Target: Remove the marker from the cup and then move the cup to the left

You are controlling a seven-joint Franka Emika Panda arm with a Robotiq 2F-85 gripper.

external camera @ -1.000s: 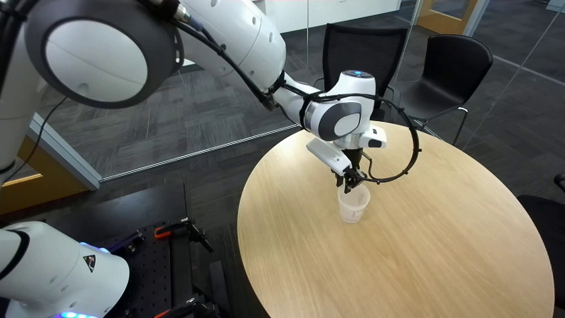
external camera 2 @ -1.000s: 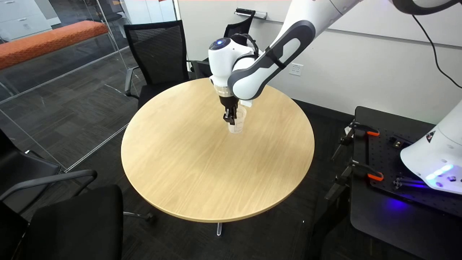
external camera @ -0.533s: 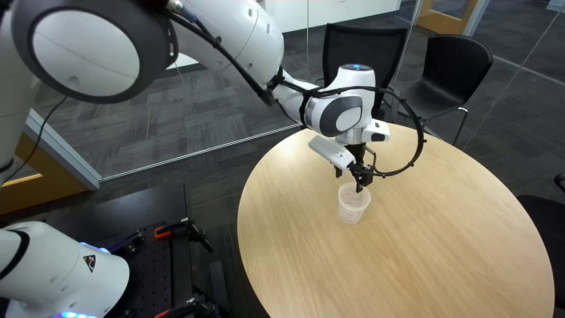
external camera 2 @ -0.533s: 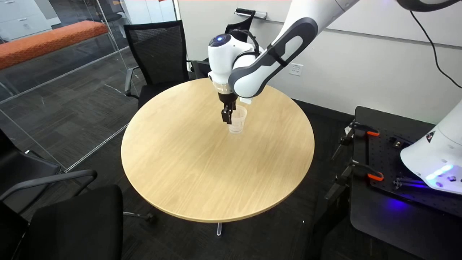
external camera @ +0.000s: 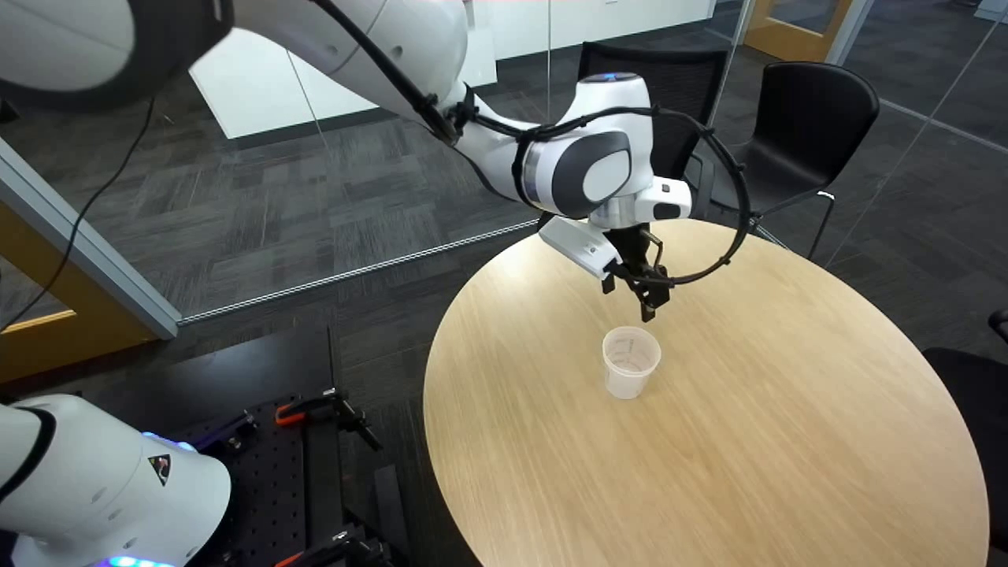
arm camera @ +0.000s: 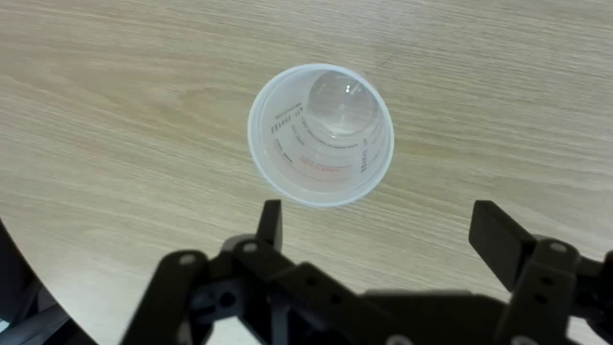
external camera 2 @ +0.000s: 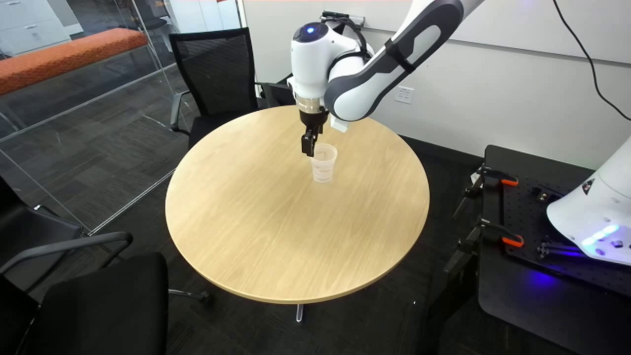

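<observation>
The cup (arm camera: pixel 325 177), translucent whitish with printed markings, stands upright on the round wooden table (external camera: pixel 748 457). From the wrist view I look down into it, and nothing lies inside. My gripper (arm camera: pixel 378 215) is open, its black fingers (arm camera: pixel 498 235) wide apart with only tabletop showing between them. In an exterior view the gripper (external camera: pixel 628 300) hangs above and just behind the cup (external camera: pixel 631 362), clear of its rim. The other angle has the gripper (external camera 2: pixel 308 146) overlapping the left edge of the cup (external camera 2: pixel 323 165). The marker is hidden or out of view.
Black chairs (external camera: pixel 803 134) stand around the table; a mesh-backed chair (external camera 2: pixel 217 74) is close to its edge. The robot's base sits on a separate dark stand (external camera 2: pixel 512 291) with orange-tipped clamps (external camera 2: pixel 512 240). A cable loop (external camera: pixel 744 244) sticks out beside the wrist.
My gripper has lifted from the cup's rim, where its fingers were a second ago, and moved up and away. Its fingers have spread wider. The cup stays in place.
</observation>
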